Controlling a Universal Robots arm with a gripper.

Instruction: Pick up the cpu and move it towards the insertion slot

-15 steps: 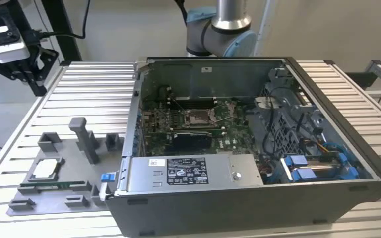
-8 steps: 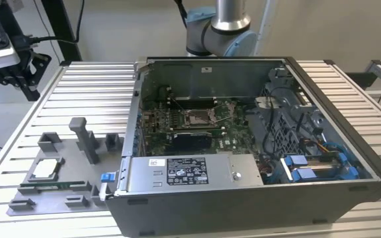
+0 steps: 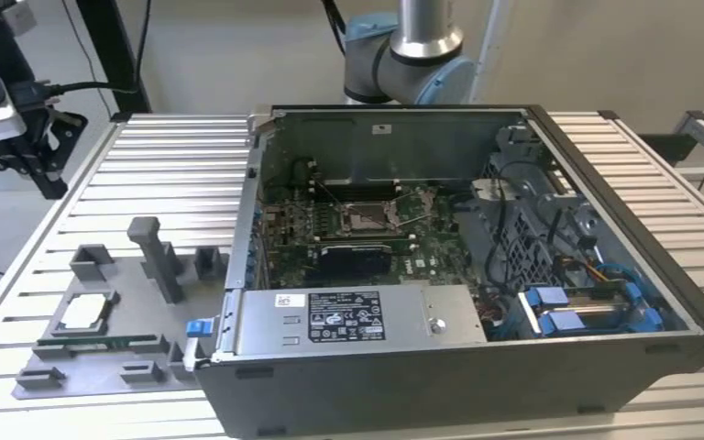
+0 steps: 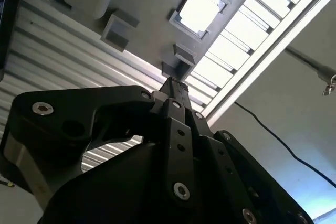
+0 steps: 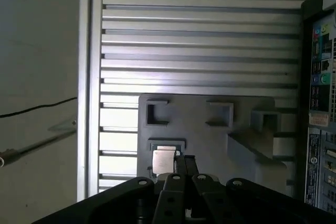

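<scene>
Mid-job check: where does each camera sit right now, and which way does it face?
Exterior view: off the arm, raised, looking down into the open computer case and onto the grey tray; the arm's base stands beyond the case, the hand hangs at the exterior view's left.
First wrist view: on the wrist, looking past the hand at the tray and slatted table.
Second wrist view: on the wrist, looking along the hand at the tray.
Shared: all three show the cpu seated in the tray.
</scene>
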